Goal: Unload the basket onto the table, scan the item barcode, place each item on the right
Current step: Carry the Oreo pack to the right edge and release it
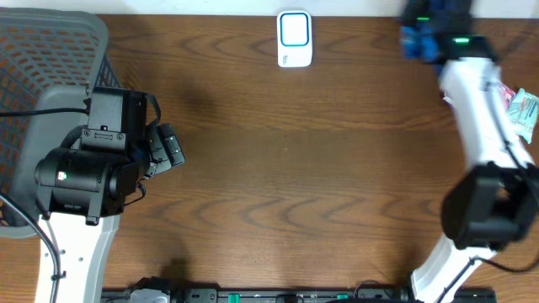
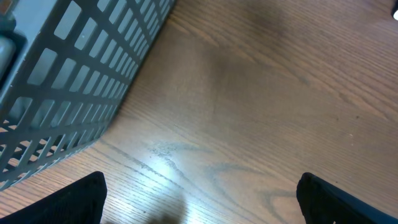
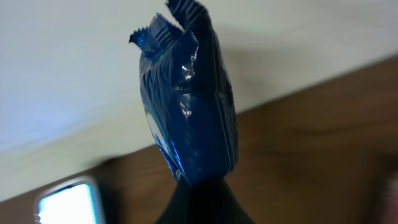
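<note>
The wrapper I hold is glossy, crinkled blue film. Under me the desk is wood-grained with a faint sheen; the grey basket is matt plastic lattice.

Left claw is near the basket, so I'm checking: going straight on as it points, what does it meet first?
Probably the bare table; the basket lies off to the side of the left claw.
</note>
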Action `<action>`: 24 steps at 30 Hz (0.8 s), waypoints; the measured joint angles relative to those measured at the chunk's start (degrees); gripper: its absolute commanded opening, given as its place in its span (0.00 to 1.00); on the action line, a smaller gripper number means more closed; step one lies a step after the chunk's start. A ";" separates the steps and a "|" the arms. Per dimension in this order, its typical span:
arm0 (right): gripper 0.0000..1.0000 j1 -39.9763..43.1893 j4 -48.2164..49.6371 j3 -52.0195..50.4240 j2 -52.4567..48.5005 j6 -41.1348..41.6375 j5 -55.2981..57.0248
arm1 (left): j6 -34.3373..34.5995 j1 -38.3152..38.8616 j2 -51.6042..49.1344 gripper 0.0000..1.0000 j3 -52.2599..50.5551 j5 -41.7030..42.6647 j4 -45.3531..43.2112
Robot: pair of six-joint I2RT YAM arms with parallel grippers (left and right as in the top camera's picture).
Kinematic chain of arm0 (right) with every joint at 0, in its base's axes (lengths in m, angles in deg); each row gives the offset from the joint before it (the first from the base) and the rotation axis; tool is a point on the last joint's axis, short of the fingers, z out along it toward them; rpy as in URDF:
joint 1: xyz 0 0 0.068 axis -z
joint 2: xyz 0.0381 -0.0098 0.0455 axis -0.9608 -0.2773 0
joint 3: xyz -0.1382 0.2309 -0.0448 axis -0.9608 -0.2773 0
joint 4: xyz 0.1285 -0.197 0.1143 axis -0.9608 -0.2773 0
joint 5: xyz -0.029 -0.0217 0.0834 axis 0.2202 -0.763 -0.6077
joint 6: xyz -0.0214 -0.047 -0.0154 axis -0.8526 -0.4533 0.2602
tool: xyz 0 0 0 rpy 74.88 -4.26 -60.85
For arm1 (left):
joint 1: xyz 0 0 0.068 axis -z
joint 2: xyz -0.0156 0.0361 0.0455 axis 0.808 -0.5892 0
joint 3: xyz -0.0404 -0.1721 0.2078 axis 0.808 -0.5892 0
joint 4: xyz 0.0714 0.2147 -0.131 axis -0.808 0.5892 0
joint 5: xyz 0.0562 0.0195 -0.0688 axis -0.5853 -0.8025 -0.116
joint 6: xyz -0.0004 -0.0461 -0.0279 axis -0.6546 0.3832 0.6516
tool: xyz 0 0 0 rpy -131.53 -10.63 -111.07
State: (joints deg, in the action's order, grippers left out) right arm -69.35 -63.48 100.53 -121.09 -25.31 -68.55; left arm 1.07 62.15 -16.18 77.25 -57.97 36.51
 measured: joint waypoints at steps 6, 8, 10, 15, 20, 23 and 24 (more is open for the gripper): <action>0.01 9.29 -12.81 0.15 -0.98 -6.47 3.63 | 0.00 0.00 0.00 0.98 0.00 -0.02 0.00; 0.01 11.30 -14.88 0.15 -2.38 -7.45 5.97 | 0.00 0.00 0.00 0.98 0.00 -0.02 -0.02; 0.01 13.14 -16.06 0.13 -3.69 -8.15 8.17 | 0.00 0.00 0.00 0.98 0.00 -0.02 -0.02; 0.01 16.76 -17.79 0.04 -6.16 -8.79 12.20 | 0.00 0.00 0.00 0.98 0.00 -0.02 -0.02; 0.07 19.39 -17.94 -0.02 -8.02 -8.72 14.29 | 0.00 0.00 0.00 0.98 0.00 -0.02 -0.02; 0.12 20.17 -18.38 -0.11 -8.48 -7.89 16.37 | 0.00 0.00 0.00 0.98 0.00 -0.02 -0.02; 0.21 20.26 -18.62 -0.11 -8.52 -7.39 17.29 | 0.00 0.00 0.00 0.98 0.00 0.00 -0.02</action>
State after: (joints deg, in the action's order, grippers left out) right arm -49.09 -82.10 100.42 -129.61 -32.70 -51.26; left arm 1.07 62.15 -16.18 77.25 -57.97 36.49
